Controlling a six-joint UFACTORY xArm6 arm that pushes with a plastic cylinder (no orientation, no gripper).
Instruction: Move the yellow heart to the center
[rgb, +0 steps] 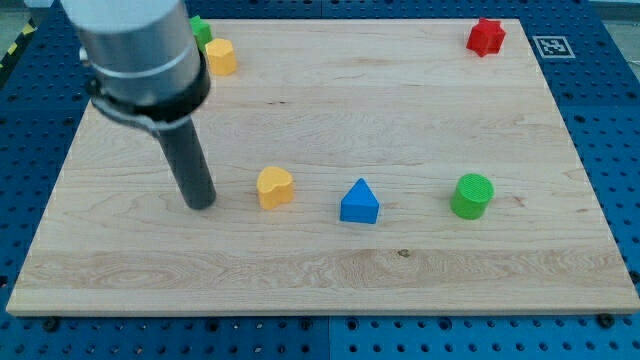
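Left of centre frame, my tip (203, 203), a bare rod with nothing to clamp, sits just left of the yellow heart (274, 186), apparently not touching, push to centre not done.

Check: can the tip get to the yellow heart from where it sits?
Probably yes. My tip stands just to the view's left of the yellow heart, with only bare board between them. The blue triangle block lies beyond the heart, on the view's right.
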